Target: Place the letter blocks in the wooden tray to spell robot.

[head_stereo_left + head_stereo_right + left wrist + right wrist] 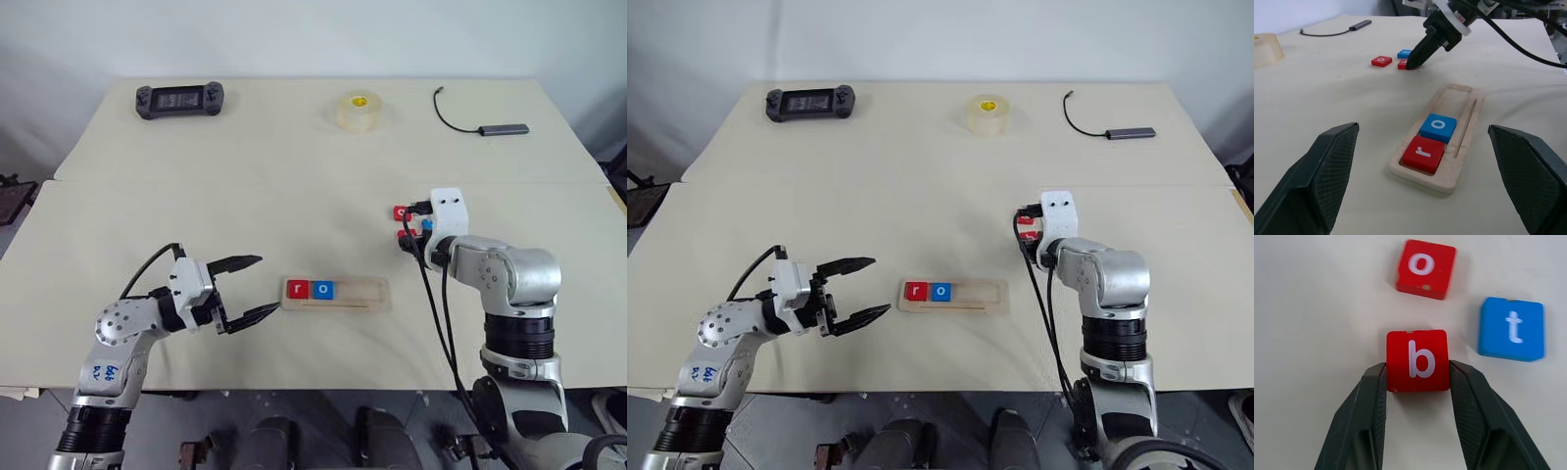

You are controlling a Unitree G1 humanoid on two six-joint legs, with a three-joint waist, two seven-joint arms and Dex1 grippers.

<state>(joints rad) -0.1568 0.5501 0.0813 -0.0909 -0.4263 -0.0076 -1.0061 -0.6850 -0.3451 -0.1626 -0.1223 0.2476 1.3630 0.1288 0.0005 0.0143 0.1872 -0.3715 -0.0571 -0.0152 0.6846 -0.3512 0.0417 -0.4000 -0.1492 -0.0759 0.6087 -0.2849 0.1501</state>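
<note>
Gripping the red b block [1417,360] with my right tool [1418,377]
Two more blocks are lying just beyond it, two sitting in the tray [377,295]; left tool [253,287] is hanging wide open.

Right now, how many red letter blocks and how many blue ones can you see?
Red blocks: 3 - the r in the wooden tray, the b between the right tool's fingers, the loose o.
Blue blocks: 2 - the o in the tray, the loose t.
Total: 5
</note>
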